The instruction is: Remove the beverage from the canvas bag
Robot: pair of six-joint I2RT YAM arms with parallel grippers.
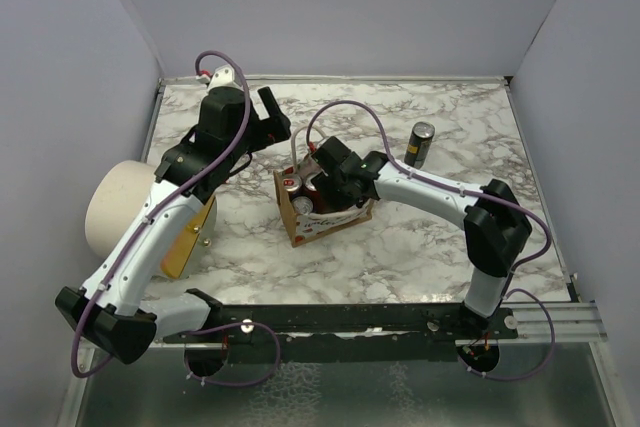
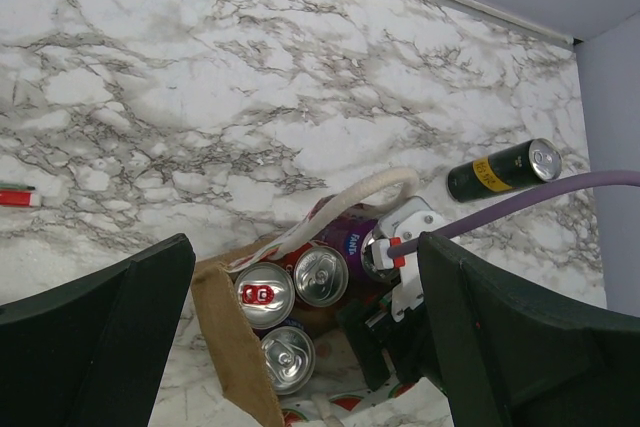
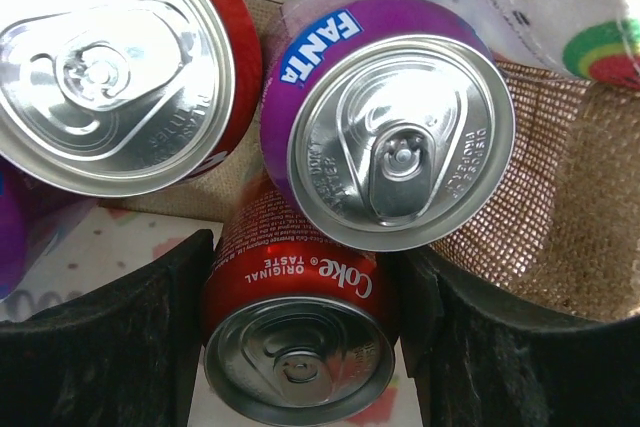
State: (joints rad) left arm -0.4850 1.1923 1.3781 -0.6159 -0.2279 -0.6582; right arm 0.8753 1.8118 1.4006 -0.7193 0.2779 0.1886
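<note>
In the small brown canvas bag [image 1: 292,222] mid-frame on the marble worktop [image 1: 450,237], the right fingers [image 3: 110,347] flank a red Coke can [image 3: 295,347]; whether they pinch it I cannot tell. Above, the left fingers [image 2: 90,337] gape wide, empty. A lift may drag the unheld bag or snag the crowding purple Fanta can [image 3: 390,137].

on my left a large cream cylinder [image 1: 115,209] lies on its side on the marble table [image 1: 450,247], a flat orange disc [image 1: 185,247] at the end nearer me. far off to my right a dark can with a yellow label [image 1: 421,144] stands upright near the back wall, alone. a small red-and-white object [image 2: 15,197] lies at the edge of my left wrist view; i cannot tell what it is.
</note>
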